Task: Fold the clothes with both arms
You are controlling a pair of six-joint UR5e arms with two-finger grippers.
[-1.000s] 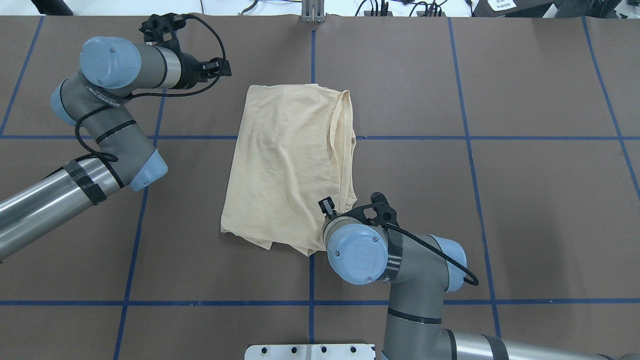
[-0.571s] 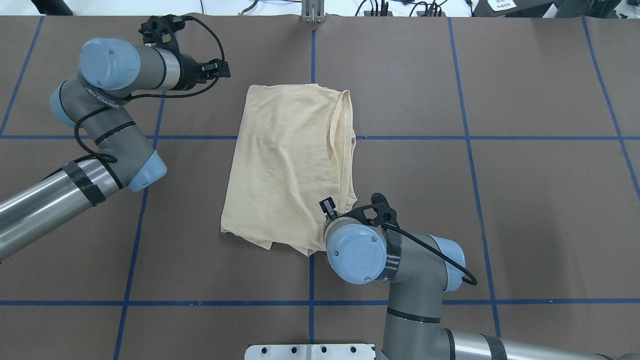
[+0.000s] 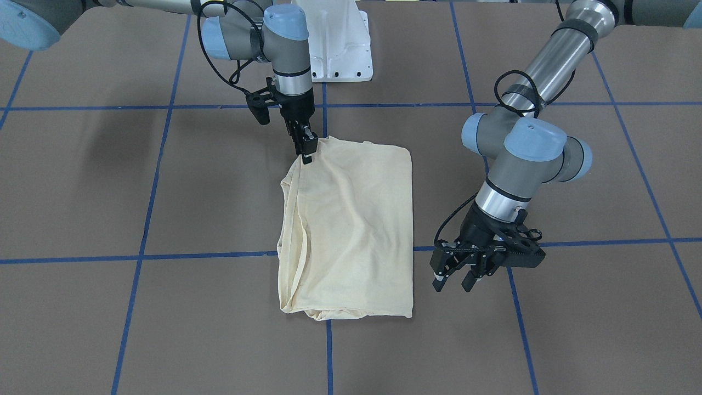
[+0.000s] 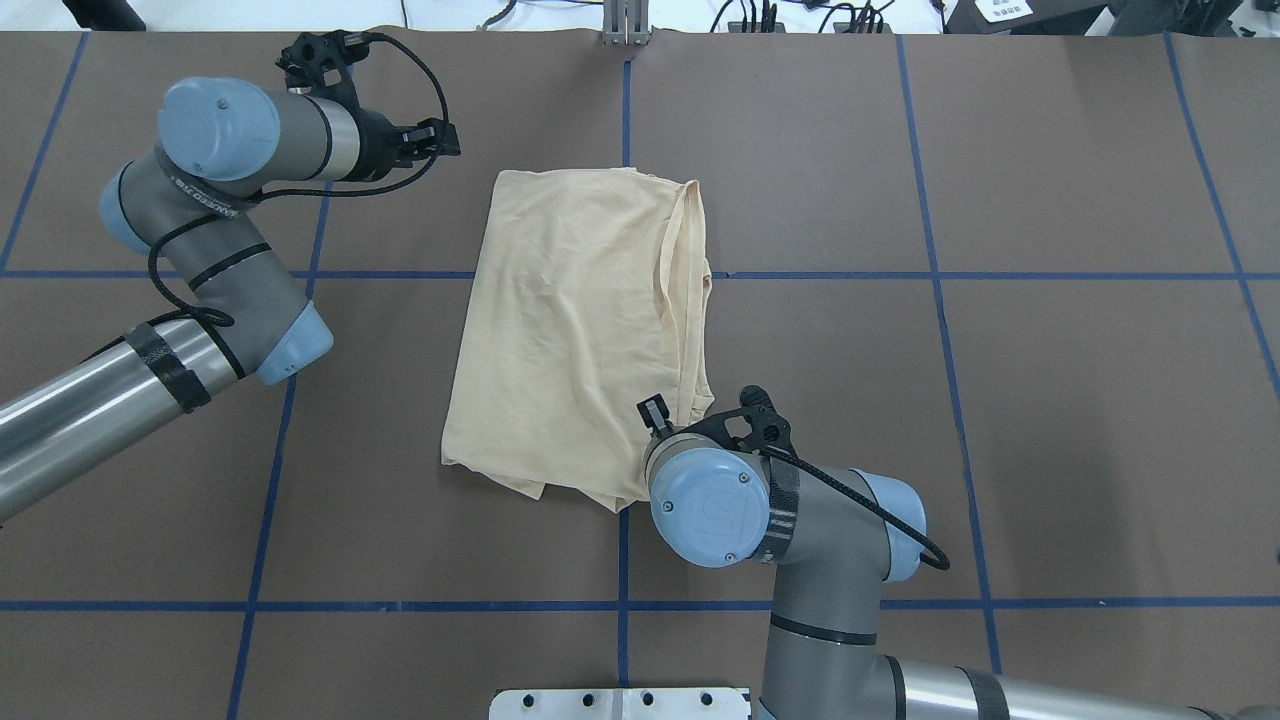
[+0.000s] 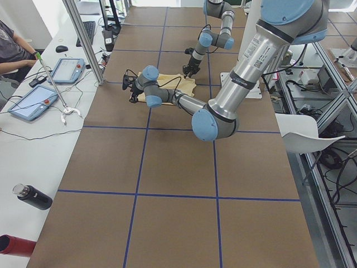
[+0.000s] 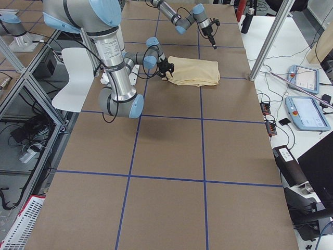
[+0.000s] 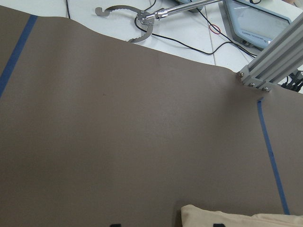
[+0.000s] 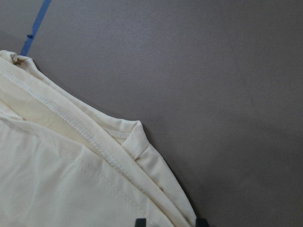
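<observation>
The pale yellow-beige T-shirt (image 4: pixel 570 330) lies folded into a long narrow shape on the brown table, print hidden. It also shows in the front view (image 3: pixel 351 219). My right gripper (image 3: pixel 306 154) points down at the shirt's corner nearest the robot base. In the right wrist view its fingertips (image 8: pixel 140 221) stand partly apart, either side of the layered hem (image 8: pixel 118 156). My left gripper (image 3: pixel 455 284) is open and empty, above bare table beside the shirt's far corner. A strip of the shirt (image 7: pixel 236 217) shows at the bottom of the left wrist view.
The white pedestal base (image 3: pixel 337 38) stands at the robot's side of the table. Blue tape lines (image 4: pixel 625 120) cross the brown cover. A metal post (image 7: pixel 274 61) stands at the far edge. A grabber tool (image 7: pixel 137 23) and tablets (image 5: pixel 28 103) lie on the operators' bench.
My left arm has stayed where it was, its gripper still open. My right arm has shifted a little at the shirt's near corner. The shirt lies as before.
</observation>
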